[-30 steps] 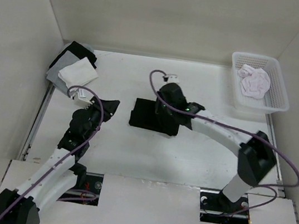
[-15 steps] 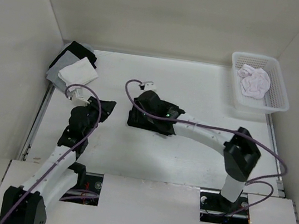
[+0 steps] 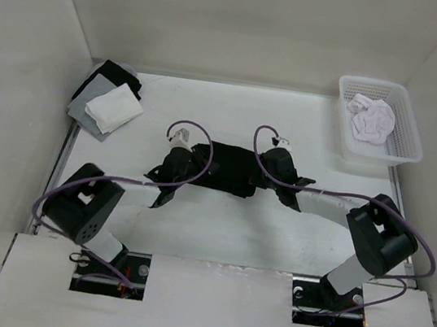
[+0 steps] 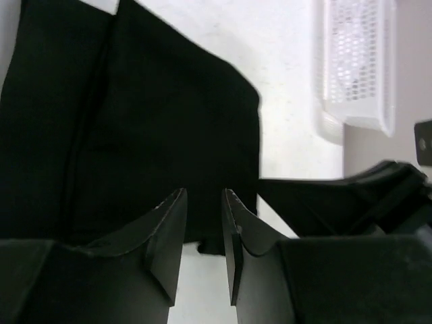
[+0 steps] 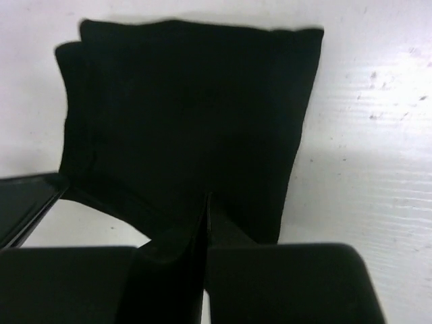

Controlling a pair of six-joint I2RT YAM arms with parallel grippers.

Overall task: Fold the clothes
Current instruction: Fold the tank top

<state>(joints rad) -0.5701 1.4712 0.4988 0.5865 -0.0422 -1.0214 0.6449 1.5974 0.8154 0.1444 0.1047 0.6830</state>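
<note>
White table (image 3: 327,151), shirt (image 3: 226,169) against right end effector (image 5: 206,199)

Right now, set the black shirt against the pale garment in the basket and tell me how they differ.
The black shirt is dark; the pale garment is pinkish-white. The shirt lies folded flat, while the garment is crumpled in a heap. The shirt rests on the table; the garment sits in the white basket at the far right. Both are soft cloth.
</note>
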